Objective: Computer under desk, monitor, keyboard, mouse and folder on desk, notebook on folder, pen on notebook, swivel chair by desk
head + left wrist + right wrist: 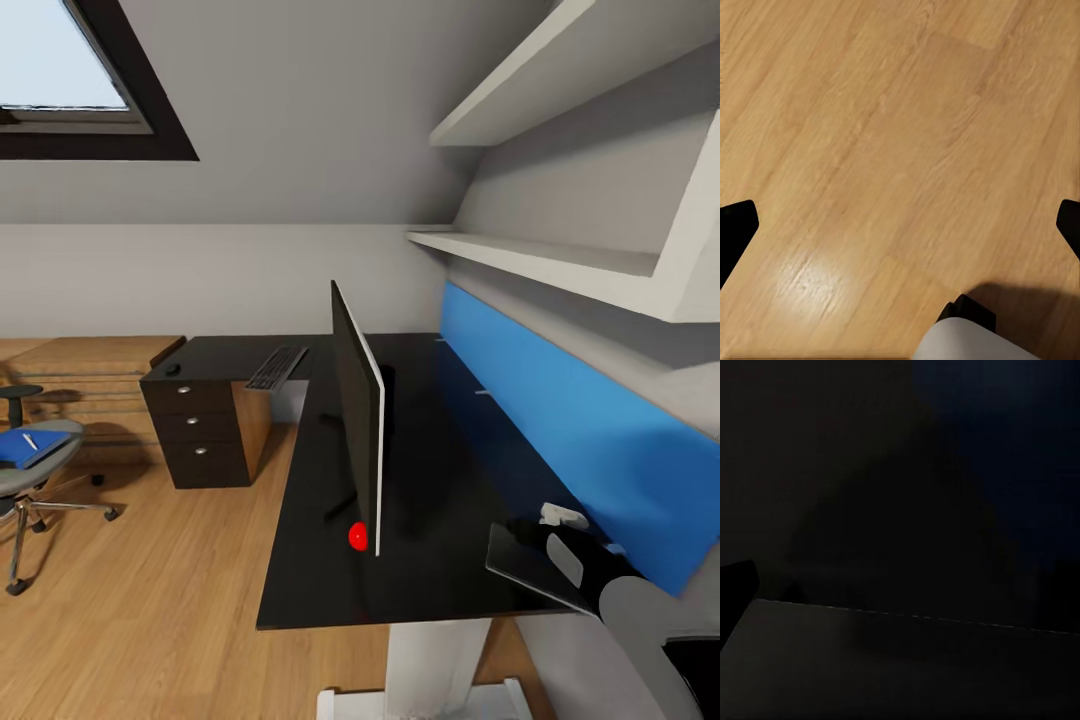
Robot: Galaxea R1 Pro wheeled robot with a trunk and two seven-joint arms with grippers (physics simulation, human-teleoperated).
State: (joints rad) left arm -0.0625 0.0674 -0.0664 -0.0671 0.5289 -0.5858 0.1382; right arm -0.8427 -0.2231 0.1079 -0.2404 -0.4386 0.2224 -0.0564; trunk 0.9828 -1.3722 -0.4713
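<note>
The monitor (357, 425) stands edge-on on the black desk (450, 480); keyboard (277, 367) and mouse (173, 369) lie at its far end; the folder (30, 447) rests on the chair (35, 480); the right gripper (545, 530) holds a dark flat panel (535, 570) at the desk's near corner; the left gripper (900, 225) hangs jaws wide over the floor (885, 135).

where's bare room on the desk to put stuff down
The widest bare patch on the desk is right of the monitor, between it and the blue panel. Another lies between the keyboard and the mouse over the drawers. It is roomier behind the monitor, where the right gripper holds a dark flat item.
</note>
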